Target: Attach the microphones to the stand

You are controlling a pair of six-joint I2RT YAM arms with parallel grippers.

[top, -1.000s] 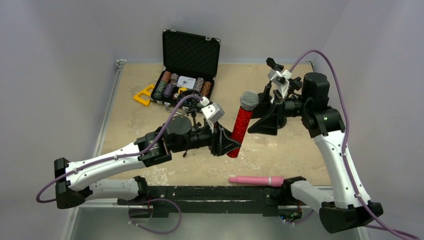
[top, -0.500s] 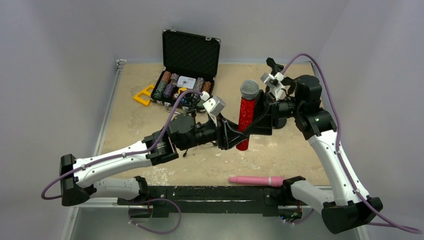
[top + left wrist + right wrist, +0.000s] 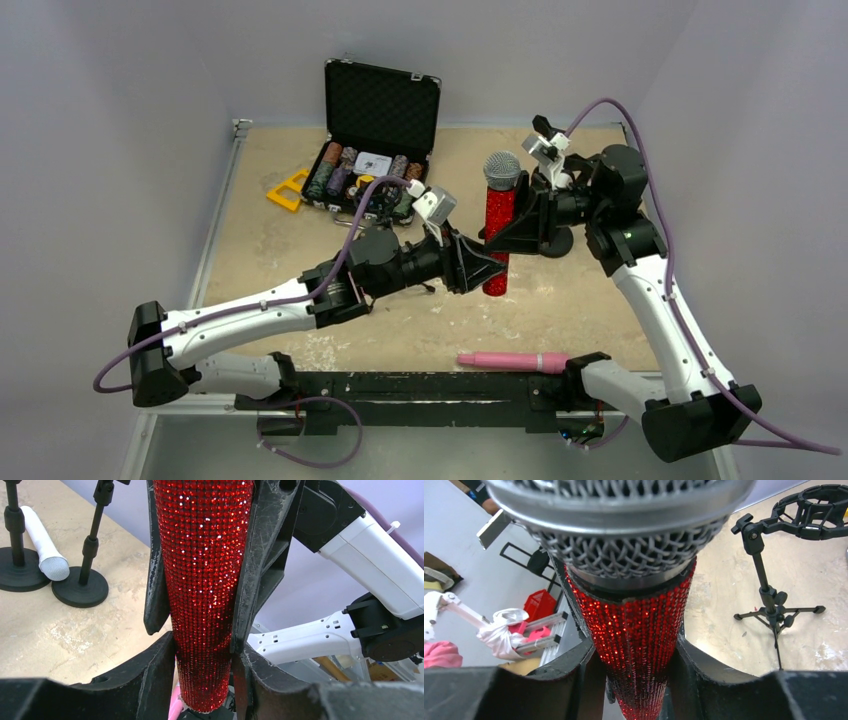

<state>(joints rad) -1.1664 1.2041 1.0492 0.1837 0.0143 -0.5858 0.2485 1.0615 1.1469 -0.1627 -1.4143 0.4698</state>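
Note:
The glittery red microphone (image 3: 497,228) with a grey mesh head stands upright in the air over the table's middle. My left gripper (image 3: 492,270) is shut on its lower end, which shows between my fingers in the left wrist view (image 3: 202,630). My right gripper (image 3: 503,235) is shut on its upper body just under the head, as the right wrist view (image 3: 639,625) shows. The pink microphone (image 3: 510,360) lies at the table's near edge. The white microphone (image 3: 44,547) lies beside two round-based stands (image 3: 80,585).
An open black case (image 3: 372,150) of poker chips stands at the back, a yellow triangle (image 3: 287,190) left of it. A tripod stand with a black shock-mount clip (image 3: 769,592) stands on the table. A stand base (image 3: 553,242) sits behind my right gripper.
My left gripper carried the red microphone right and turned it upright. My right gripper came in from the right and closed around its upper body.

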